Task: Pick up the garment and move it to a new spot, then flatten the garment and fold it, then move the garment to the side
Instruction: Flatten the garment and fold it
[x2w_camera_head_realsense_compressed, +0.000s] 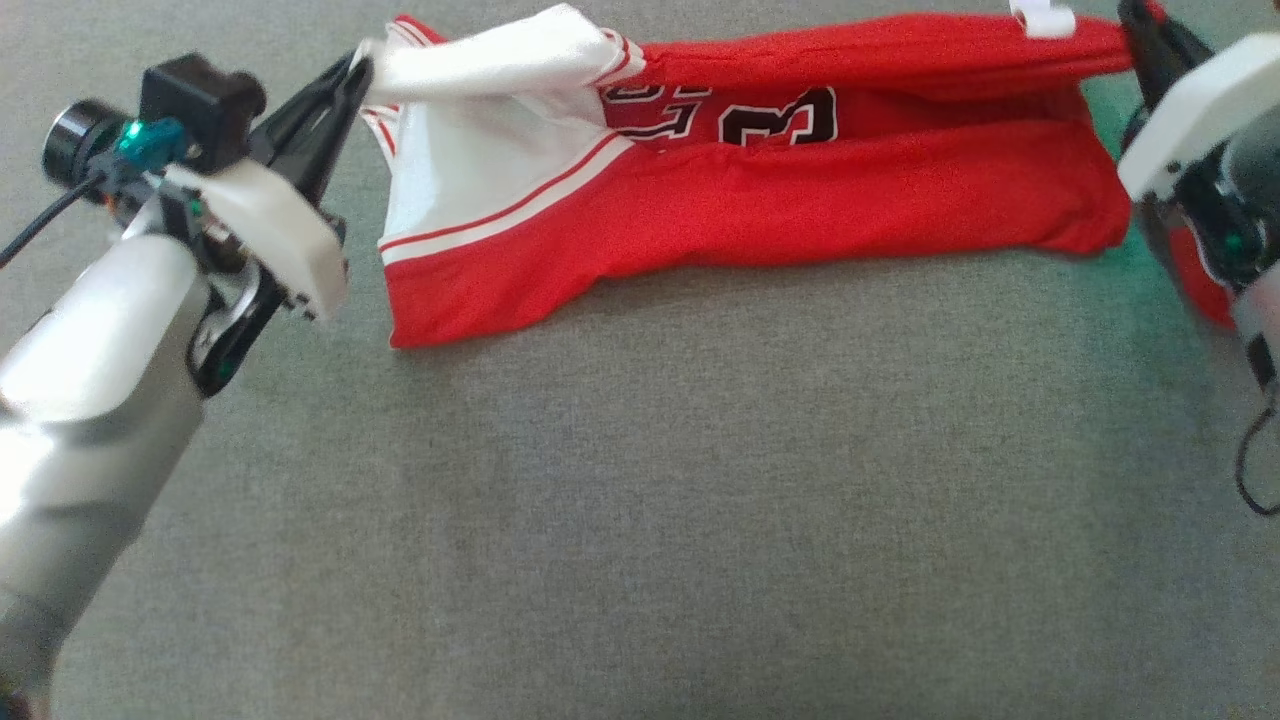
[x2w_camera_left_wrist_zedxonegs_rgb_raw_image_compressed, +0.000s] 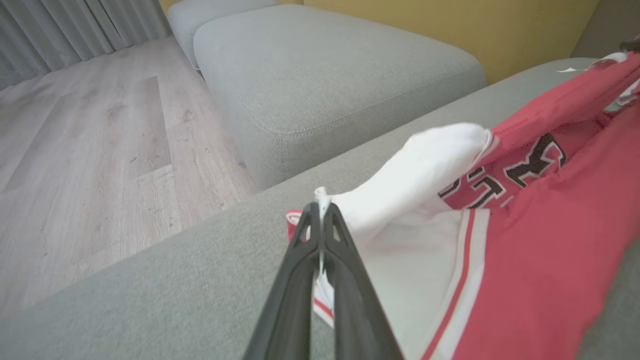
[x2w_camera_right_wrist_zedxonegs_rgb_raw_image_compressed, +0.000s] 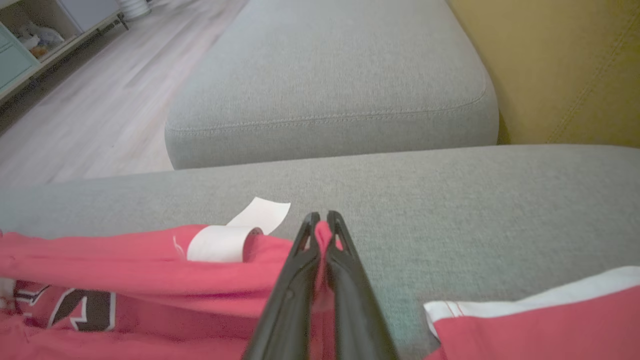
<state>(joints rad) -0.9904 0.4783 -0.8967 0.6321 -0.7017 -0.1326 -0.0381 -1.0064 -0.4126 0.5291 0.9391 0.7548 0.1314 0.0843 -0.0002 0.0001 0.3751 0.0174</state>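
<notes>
The garment (x2w_camera_head_realsense_compressed: 760, 190) is a red jersey with white panels, white-and-red stripes and black numbers, stretched sideways across the grey cushion. My left gripper (x2w_camera_head_realsense_compressed: 358, 72) is shut on its white end at the upper left; in the left wrist view the gripper (x2w_camera_left_wrist_zedxonegs_rgb_raw_image_compressed: 320, 207) pinches white cloth of the garment (x2w_camera_left_wrist_zedxonegs_rgb_raw_image_compressed: 540, 260). My right gripper (x2w_camera_head_realsense_compressed: 1135, 20) is shut on the red end at the upper right; in the right wrist view the gripper (x2w_camera_right_wrist_zedxonegs_rgb_raw_image_compressed: 322, 220) clamps a red fold of the garment (x2w_camera_right_wrist_zedxonegs_rgb_raw_image_compressed: 125, 265). The held edge is lifted, while the lower part rests on the cushion.
The grey cushion (x2w_camera_head_realsense_compressed: 640, 500) spreads wide in front of the garment. A white label (x2w_camera_right_wrist_zedxonegs_rgb_raw_image_compressed: 240, 232) sticks up from the red cloth. Beyond lie another grey cushion (x2w_camera_left_wrist_zedxonegs_rgb_raw_image_compressed: 325, 75), a yellow backrest (x2w_camera_right_wrist_zedxonegs_rgb_raw_image_compressed: 575, 65) and a wooden floor (x2w_camera_left_wrist_zedxonegs_rgb_raw_image_compressed: 90, 150).
</notes>
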